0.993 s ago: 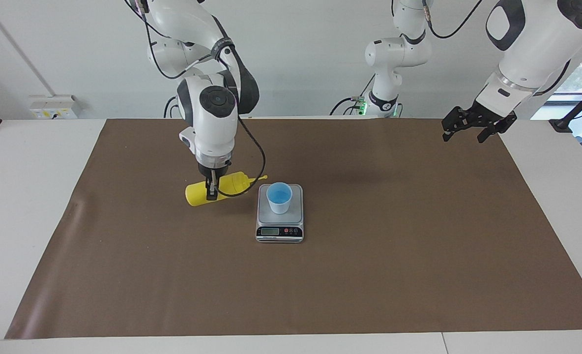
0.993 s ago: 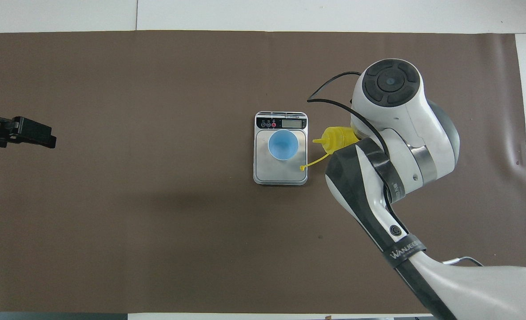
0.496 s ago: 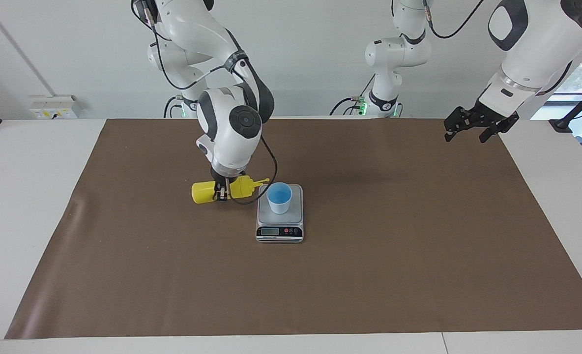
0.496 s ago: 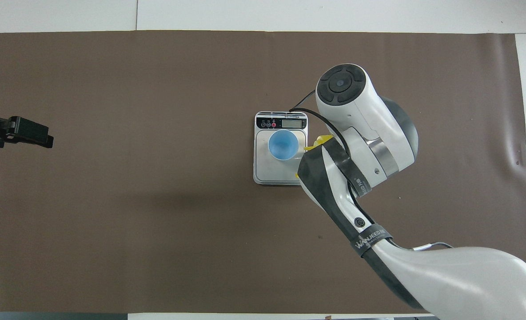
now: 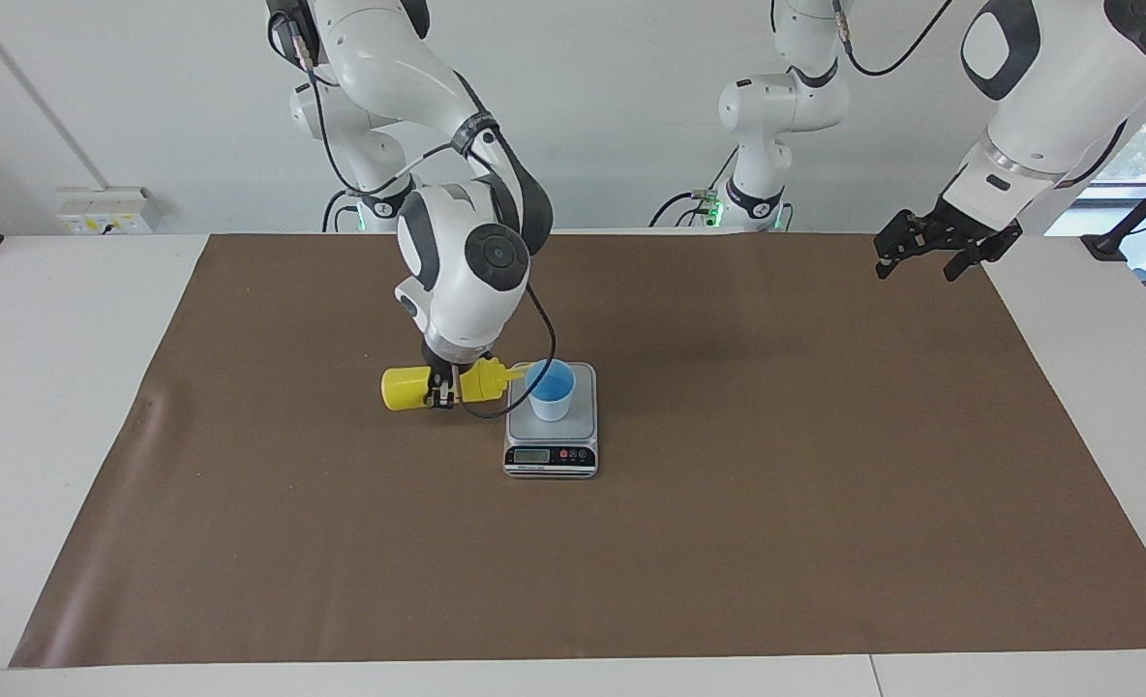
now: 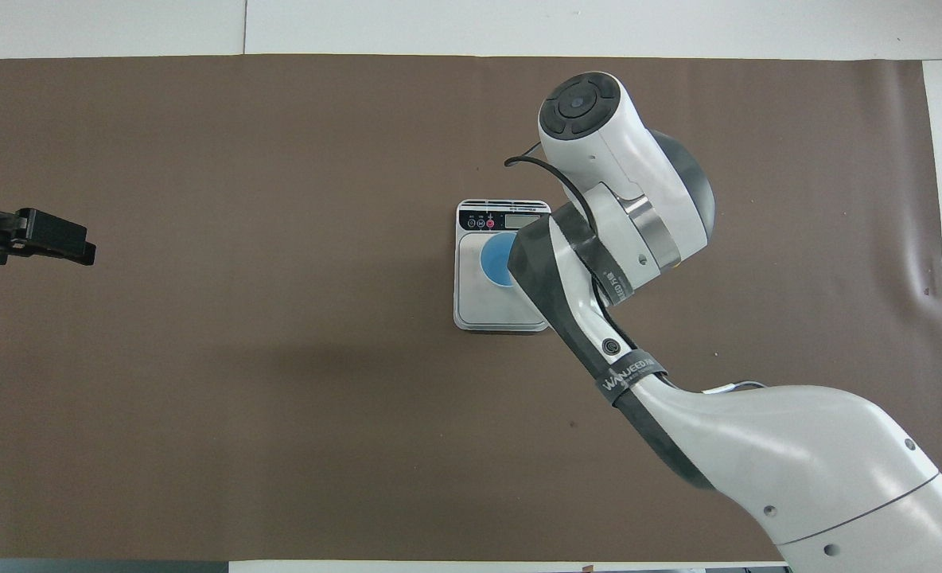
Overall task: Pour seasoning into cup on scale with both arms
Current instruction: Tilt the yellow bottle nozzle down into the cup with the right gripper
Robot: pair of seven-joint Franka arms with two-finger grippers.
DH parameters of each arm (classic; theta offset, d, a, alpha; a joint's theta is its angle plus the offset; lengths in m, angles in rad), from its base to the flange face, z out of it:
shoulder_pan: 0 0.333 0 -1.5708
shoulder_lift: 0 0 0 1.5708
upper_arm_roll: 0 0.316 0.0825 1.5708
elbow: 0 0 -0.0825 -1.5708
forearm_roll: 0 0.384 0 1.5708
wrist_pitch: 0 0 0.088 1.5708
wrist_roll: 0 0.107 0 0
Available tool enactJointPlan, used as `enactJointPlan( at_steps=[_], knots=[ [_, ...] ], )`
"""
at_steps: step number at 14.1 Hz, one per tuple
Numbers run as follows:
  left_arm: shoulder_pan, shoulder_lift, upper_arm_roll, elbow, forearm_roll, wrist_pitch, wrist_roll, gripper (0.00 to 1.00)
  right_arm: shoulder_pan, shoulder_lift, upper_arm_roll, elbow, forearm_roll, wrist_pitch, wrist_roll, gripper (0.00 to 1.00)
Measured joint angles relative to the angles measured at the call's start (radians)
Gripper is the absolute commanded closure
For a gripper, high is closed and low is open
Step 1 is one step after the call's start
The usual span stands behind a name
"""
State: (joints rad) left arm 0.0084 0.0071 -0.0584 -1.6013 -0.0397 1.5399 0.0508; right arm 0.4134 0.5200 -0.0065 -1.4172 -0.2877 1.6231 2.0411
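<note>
The right gripper point(image 5: 442, 390) is clamped around the middle of the yellow seasoning bottle point(image 5: 408, 387), which it holds lying level in the air, base toward the right arm's end of the table and nozzle pointing at the cup point(image 5: 550, 389). In the facing view the nozzle tip sits at the cup's rim; whether it touches the rim cannot be told. The bottle's small cap hangs on its thin tether beside the nozzle. The light blue cup stands upright on the grey plate of the silver scale point(image 5: 551, 440), toward the edge of the plate nearer the display. The scale rests flat on the brown mat point(image 5: 728, 542) near the middle of the table, its display and buttons on the side farther from the robots. In the overhead view the right arm's wrist and forearm cover the bottle entirely and hide part of the cup point(image 6: 495, 259); the scale point(image 6: 479, 306) shows with its display row clear. The left gripper point(image 5: 931, 254) hangs in the air over the edge of the mat at the left arm's end of the table, well apart from the scale, and this arm waits. Its jaws stand open and hold nothing; in the overhead view only the black tip of the left gripper point(image 6: 49, 239) shows at the edge.
</note>
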Motion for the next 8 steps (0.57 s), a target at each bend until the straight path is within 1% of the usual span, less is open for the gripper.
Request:
enactJointPlan(
  at_steps=[8],
  knots=[
    [0.000,0.000,0.000,0.000,0.000,0.000,0.000,0.00,0.046,0.008,0.004,0.018,-0.015,-0.036,0.015,1.00]
  ],
)
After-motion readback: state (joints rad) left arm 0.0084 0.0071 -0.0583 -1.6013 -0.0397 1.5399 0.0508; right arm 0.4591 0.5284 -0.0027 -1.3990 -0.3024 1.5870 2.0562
